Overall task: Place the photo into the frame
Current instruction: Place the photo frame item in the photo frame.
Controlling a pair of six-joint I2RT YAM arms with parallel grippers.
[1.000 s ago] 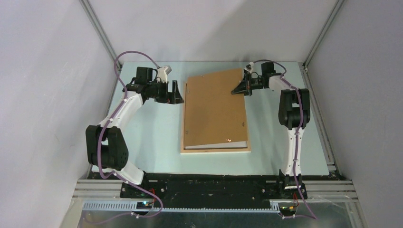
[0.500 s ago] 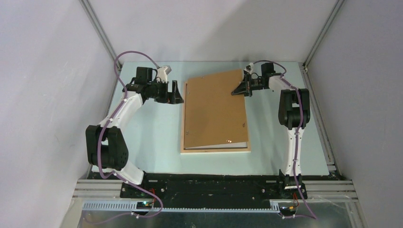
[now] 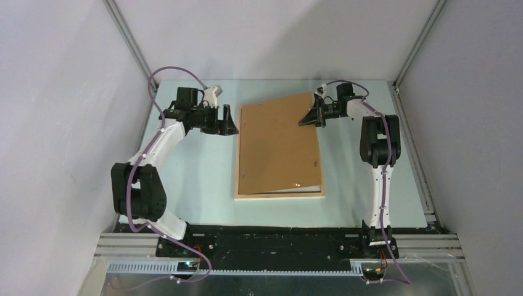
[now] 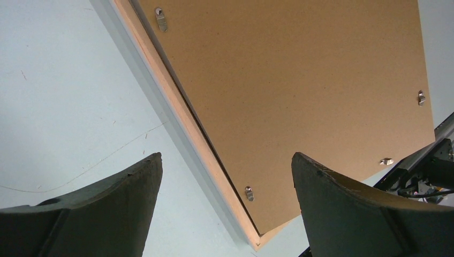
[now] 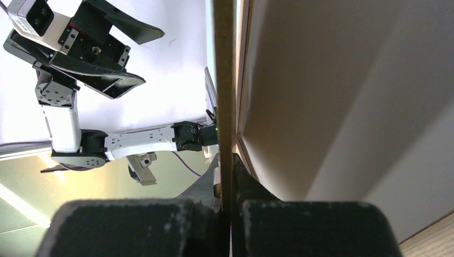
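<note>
A pale strip, probably the photo (image 3: 301,187), is showing at the near edge of the frame (image 3: 280,196), under the backing board (image 3: 277,145). Farther off, the right gripper (image 3: 305,119) is pinching the board's raised corner, which I judge needs lowering squarely into the recess. The left gripper (image 3: 229,125) is hanging wide apart alongside. No writing is showing.

Plain brown backing board (image 3: 277,145), pale bare-wood frame (image 3: 280,195), light blue-green table (image 3: 197,172), grey walls (image 3: 55,92).

Left arm reaches to the far left, elbow bent, left gripper (image 3: 232,121) spread wide; right arm folded at far right, right gripper (image 3: 305,118) pinched on the backing board (image 3: 277,145).
</note>
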